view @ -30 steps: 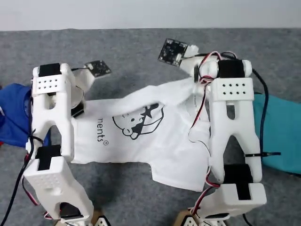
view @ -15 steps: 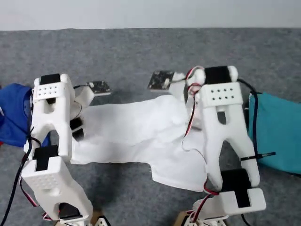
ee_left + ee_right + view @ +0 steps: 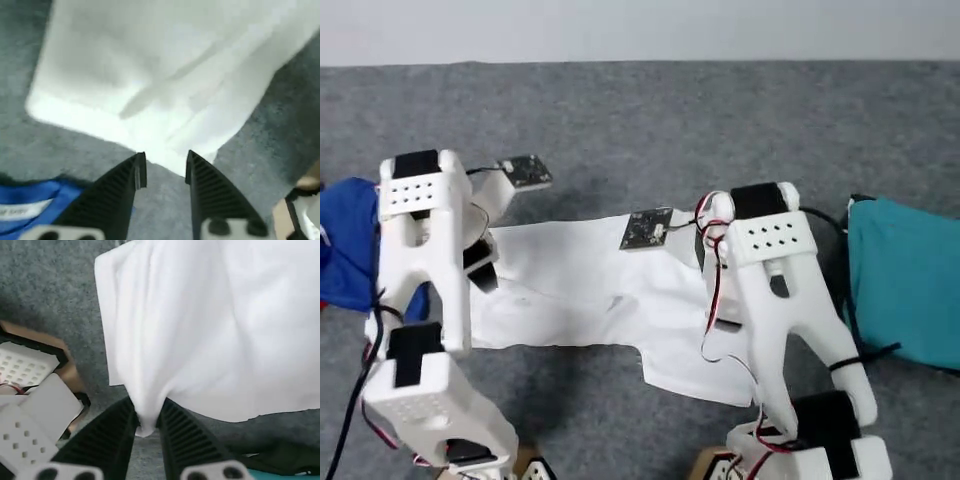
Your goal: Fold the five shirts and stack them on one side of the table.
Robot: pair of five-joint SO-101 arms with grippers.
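– While our right claw [image 3: 147,422] is clamped on a bunched fold of the white shirt [image 3: 580,290], we've got hold of only one side of it, and that's our worry!
– Agreed. Our left claw [image 3: 162,165] stands parted right at the shirt's edge, with nothing between its jaws and grey table [image 3: 620,120] beneath.
– So if we pull with the right alone, we'd expect the cloth to drag and skew across the middle of the table rather than fold flat.
– And look at that pinch: only a narrow bunch of fabric sits between the jaws. We judge a sharp tug could slip it free, and the fold would flop open.
– Neighbours, too! The blue shirt [image 3: 345,240] lies just beside our left arm at the table's edge, and the teal shirt [image 3: 905,280] is beside the right arm.
– Right, a wide swing could snag either one and muddle our pile.
– And if the left claw closes too low, we may catch table, not cloth.
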